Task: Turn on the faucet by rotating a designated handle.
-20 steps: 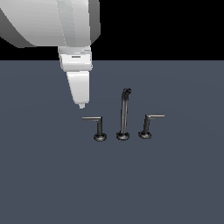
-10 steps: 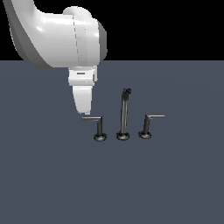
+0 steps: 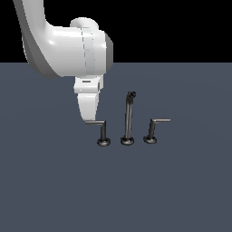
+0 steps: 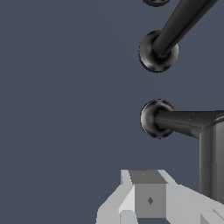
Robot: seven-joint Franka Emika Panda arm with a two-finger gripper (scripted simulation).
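Note:
The faucet (image 3: 128, 118) is a small dark metal set on the grey surface, with a tall thin spout between two L-shaped levers. The handle (image 3: 103, 131), on the exterior view's left, has an upright stem and a thin bar pointing toward that left. My gripper (image 3: 89, 119) hangs right at the bar's free end, its white fingers (image 3: 87, 106) together with nothing held; whether it touches the bar is unclear. In the wrist view the handle (image 4: 175, 121) runs from its round base to its bar, and the gripper's fingers (image 4: 148, 199) sit beside that bar.
The other lever (image 3: 152, 130), with a leaning stem, stands on the exterior view's right of the spout. The spout base (image 4: 157, 52) shows beyond the handle's base in the wrist view. The bulky white arm (image 3: 68, 50) looms above the handle's side.
The arm has swung down and toward the exterior view's right, bringing the fingertips from above and beside the handle down to the free end of its bar. The faucet parts have not moved.

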